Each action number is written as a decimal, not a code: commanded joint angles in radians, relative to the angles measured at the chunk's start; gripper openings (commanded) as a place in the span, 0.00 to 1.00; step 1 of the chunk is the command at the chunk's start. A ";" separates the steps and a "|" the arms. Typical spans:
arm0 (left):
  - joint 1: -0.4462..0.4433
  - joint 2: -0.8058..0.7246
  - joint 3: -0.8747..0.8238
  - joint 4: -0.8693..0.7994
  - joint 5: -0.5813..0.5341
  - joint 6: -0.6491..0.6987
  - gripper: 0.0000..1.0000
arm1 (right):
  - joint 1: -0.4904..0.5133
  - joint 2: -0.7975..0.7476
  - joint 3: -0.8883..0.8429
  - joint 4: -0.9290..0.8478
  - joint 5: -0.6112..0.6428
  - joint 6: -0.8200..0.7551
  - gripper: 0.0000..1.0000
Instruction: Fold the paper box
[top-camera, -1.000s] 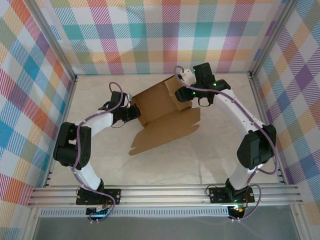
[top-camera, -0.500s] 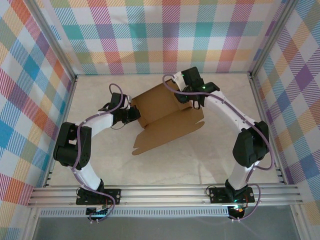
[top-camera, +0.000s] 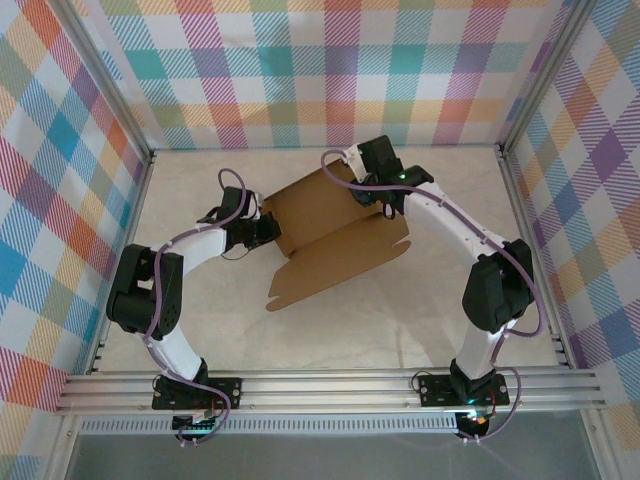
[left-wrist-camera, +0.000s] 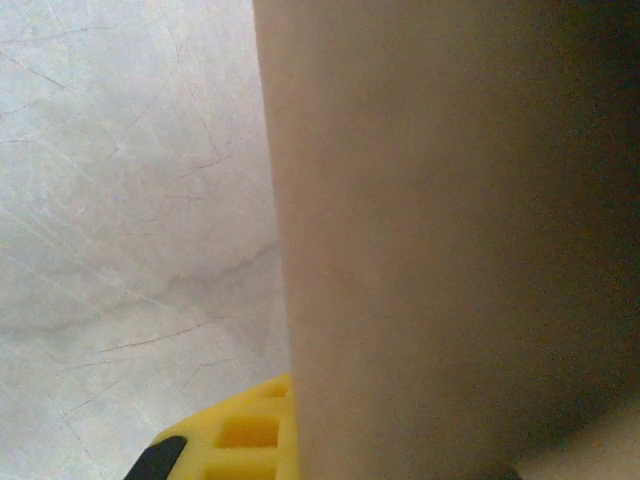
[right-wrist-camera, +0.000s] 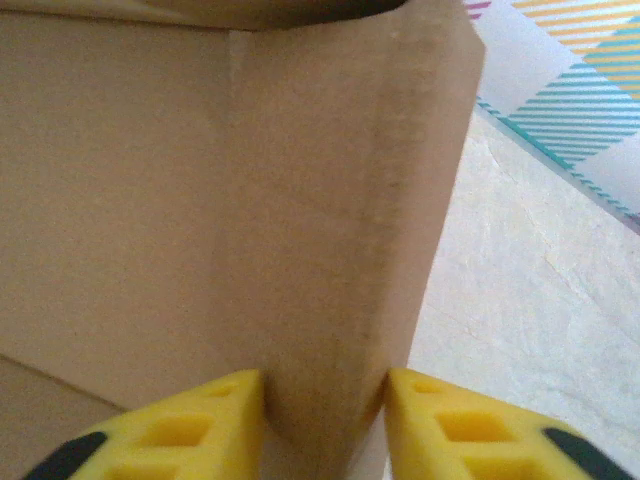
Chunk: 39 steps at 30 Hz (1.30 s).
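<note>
**Cardboard half raised on a pale counter**

We see a pale, marble-veined counter (top-camera: 430, 310) closed in on three sides by walls (top-camera: 320, 70) of bright plaid in pink, teal, yellow and purple. Aluminium rails (top-camera: 330, 385) run along the near edge, where both arm bases are bolted.

The paper box (top-camera: 330, 240) sits a little beyond the middle of the counter, between the two arms. It is plain brown corrugated board, only partly formed. One broad panel lies low with its scalloped edge towards the near left. Other panels rise from it on the far side, leaving an open fold.

The right claw (top-camera: 378, 198) meets the box at its far right corner. From the right wrist we see the claw (right-wrist-camera: 325, 425) with its yellow fingers (right-wrist-camera: 200, 430) on either side of an upright cardboard fold, not yet gripping it.

The left claw (top-camera: 268, 228) reaches the box's left edge. From the left wrist, a blurred cardboard wall (left-wrist-camera: 450, 250) stands close before the lens, with one yellow finger (left-wrist-camera: 240, 435) just beside it and bare counter (left-wrist-camera: 130, 200) to the left. This claw is almost closed.
</note>
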 joint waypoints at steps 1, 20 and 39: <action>-0.021 -0.072 -0.003 0.109 0.113 0.019 0.00 | 0.032 0.015 -0.008 0.027 -0.077 -0.010 0.41; -0.023 -0.215 -0.089 0.222 0.014 0.040 0.00 | 0.067 -0.042 -0.083 0.179 0.009 -0.140 0.13; -0.030 -0.266 -0.100 0.211 -0.025 0.025 0.00 | 0.116 0.013 -0.035 0.160 0.150 -0.170 0.14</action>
